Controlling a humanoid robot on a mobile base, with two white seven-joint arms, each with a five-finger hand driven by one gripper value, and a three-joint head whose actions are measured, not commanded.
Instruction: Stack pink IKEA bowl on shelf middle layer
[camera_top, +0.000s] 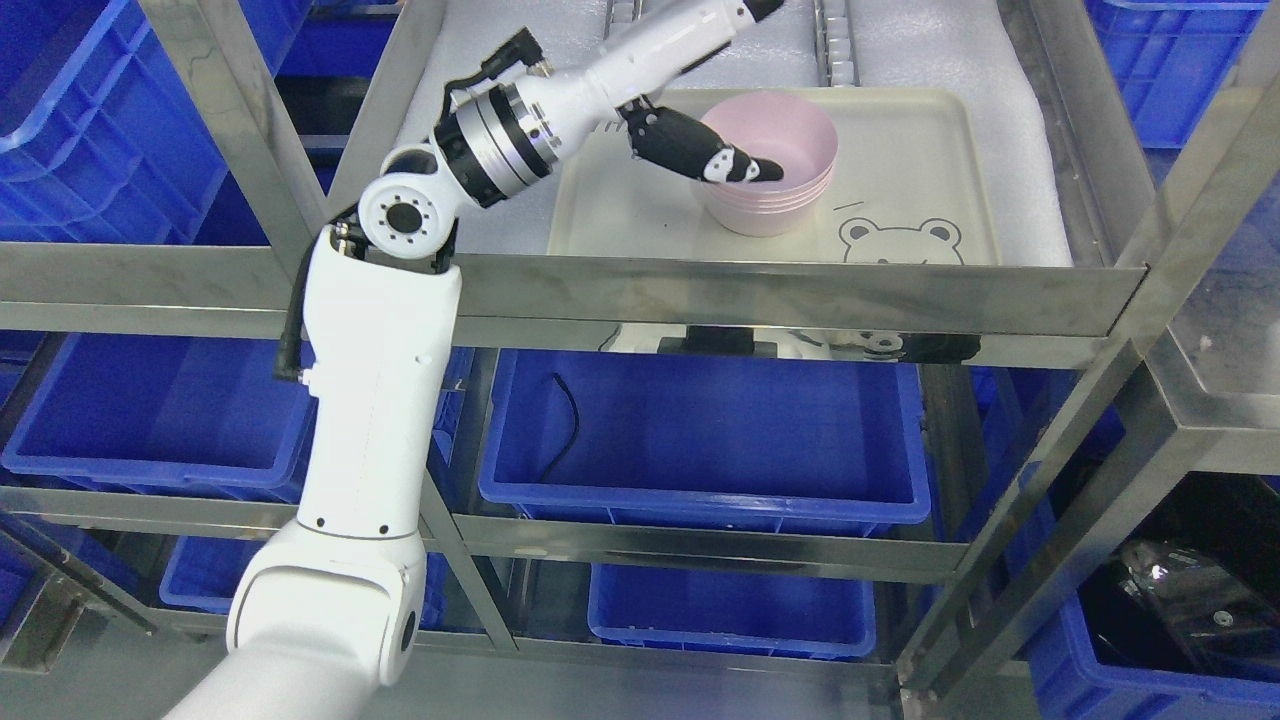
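- Pink plastic marks the task's thing: a stack of pink IKEA bowls (775, 175) sits nested on a cream tray (900, 140) with a bear drawing, on the steel shelf (780, 285).
- The left robot hand (700, 150), black with white patches, reaches in from the stack's left side, at the near-left rim of the top bowl.
- One finger (745, 167) passes above that rim and over the bowl's hollow, so the bowl's body spreads to the right of and just beyond the robot hand.
- The rim is not pinched between that finger and the rest of the robot hand; I judge it as having let go of the top bowl.
- The bowls are round, so no long axis matters; the opening faces up, and the stack's axis is upright.
- The top bowl looks seated level in the ones beneath, so the stacking seems close to done; drawing back leftward, away from the rim, is likely what remains.
- The right arm is out of view, so only the left one is near.
- Blue bins (700, 430) fill the layers below.
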